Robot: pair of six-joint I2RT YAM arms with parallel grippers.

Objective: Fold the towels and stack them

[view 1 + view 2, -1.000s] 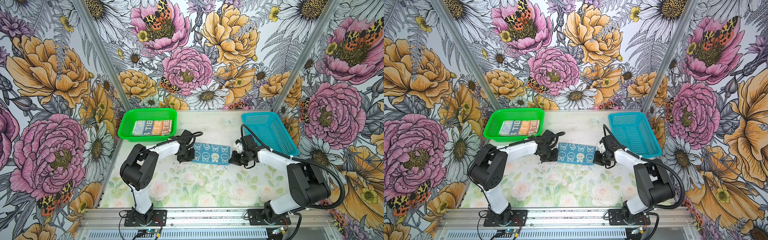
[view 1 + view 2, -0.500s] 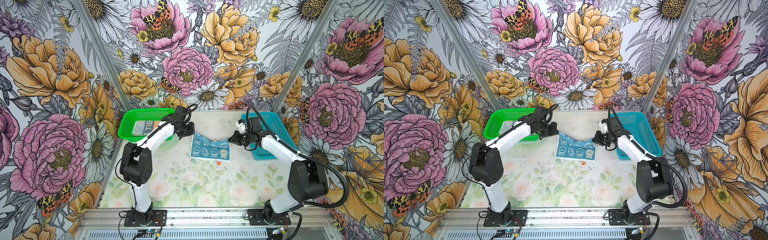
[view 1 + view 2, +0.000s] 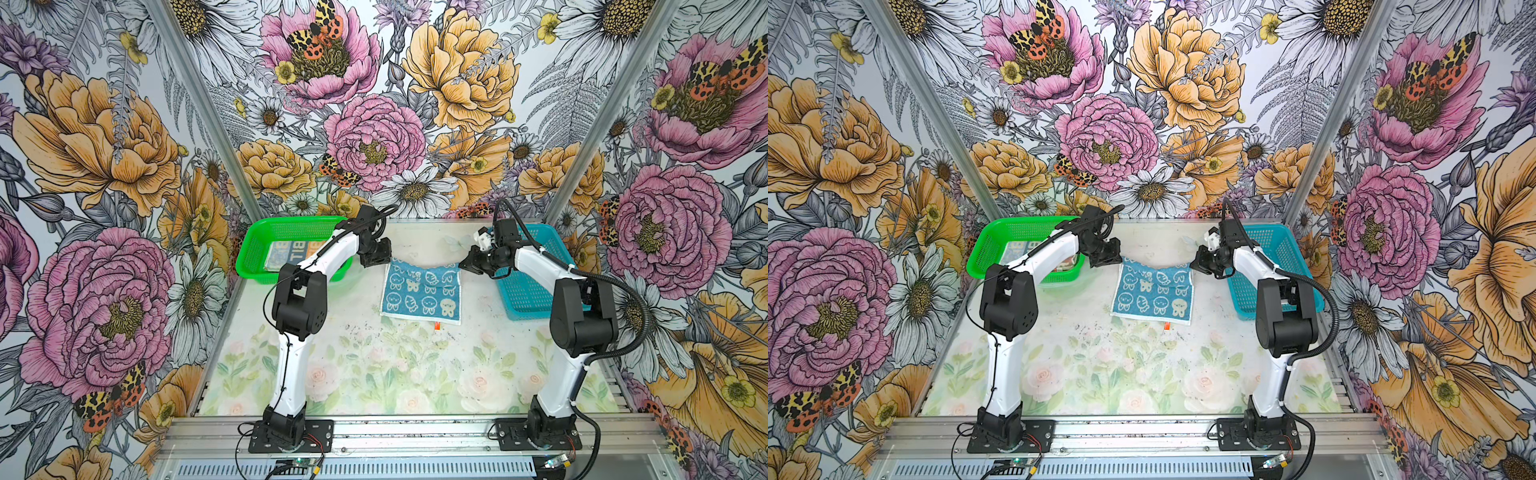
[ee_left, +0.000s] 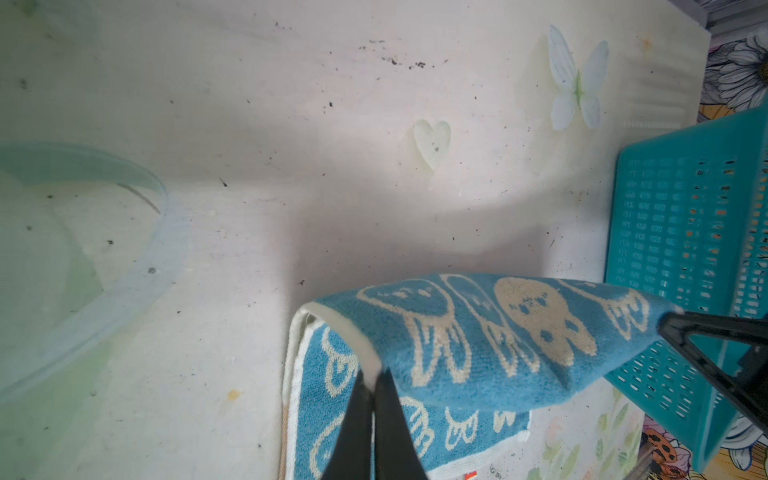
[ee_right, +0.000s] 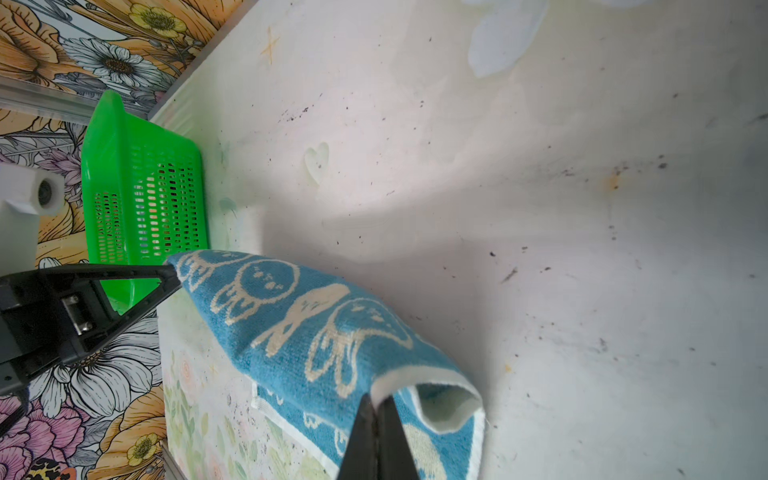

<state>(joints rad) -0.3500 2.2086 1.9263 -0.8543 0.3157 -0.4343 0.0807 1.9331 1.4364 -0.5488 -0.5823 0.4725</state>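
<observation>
A blue towel [image 3: 422, 291] [image 3: 1152, 293] with cream rabbit prints is stretched between my two grippers near the back of the table. Its near edge, with a small orange tag [image 3: 436, 326], rests on the table. The far edge is lifted and sags in the middle. My left gripper [image 3: 390, 262] [image 4: 374, 374] is shut on the far left corner. My right gripper [image 3: 460, 264] [image 5: 376, 401] is shut on the far right corner, where the white hem curls over. Each wrist view shows the blue towel [image 4: 478, 345] [image 5: 316, 332] draped from my own jaws across to the other gripper's fingertips.
A green perforated basket [image 3: 249, 249] stands at the back left, holding folded printed cloths partly hidden by my left arm. A teal basket [image 3: 536, 307] stands at the back right, under my right arm. The floral table mat runs toward the front.
Both grippers have risen and moved toward the back of the table, carrying the towel's corners. The towel has opened from a narrow strip into a wider sheet.
</observation>
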